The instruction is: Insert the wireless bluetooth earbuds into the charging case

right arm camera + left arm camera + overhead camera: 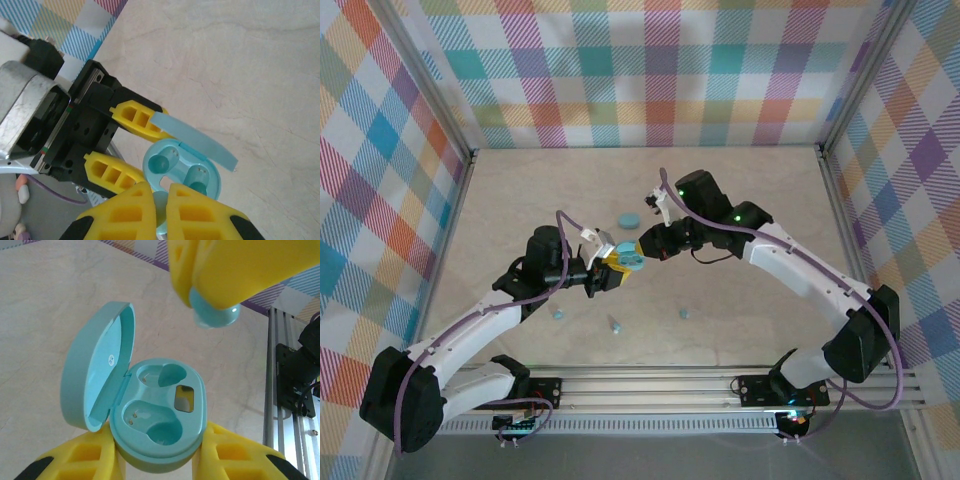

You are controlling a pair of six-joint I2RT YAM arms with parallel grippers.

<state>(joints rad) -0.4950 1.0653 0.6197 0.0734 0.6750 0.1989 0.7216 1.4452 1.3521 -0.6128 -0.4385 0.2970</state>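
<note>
At 6 o'clock, along the near edge, the rail [660,385] carries both arm bases. Just beyond it three light-blue pieces lie on the desk [520,200], well apart from each other: a loose earbud [558,313] between 7 and 8 o'clock of the desk's middle, a second loose earbud [615,324] at 6 o'clock, and a third loose earbud [686,313] between 4 and 5 o'clock.

At the middle the two arms meet. The left pincer [613,266], stretched in from 8 o'clock, is clamped on the charging case [629,257], one yellow finger on each side of the base. In the left wrist view the lid [92,385] stands swung open at 9 o'clock of the base, and the two wells [150,422] face the camera with their contact pins showing. The right pincer [644,247], stretched in from 3 o'clock, is closed on the held earbud [216,314], whose rounded end pokes out between the yellow fingers. That earbud hangs at 1 o'clock of the open case in the left wrist view, near it but apart.

Beyond them, at 12 o'clock of the held case, a second oval case [629,220] lies on the desk. The plaid walls [650,70] close the far side.
</note>
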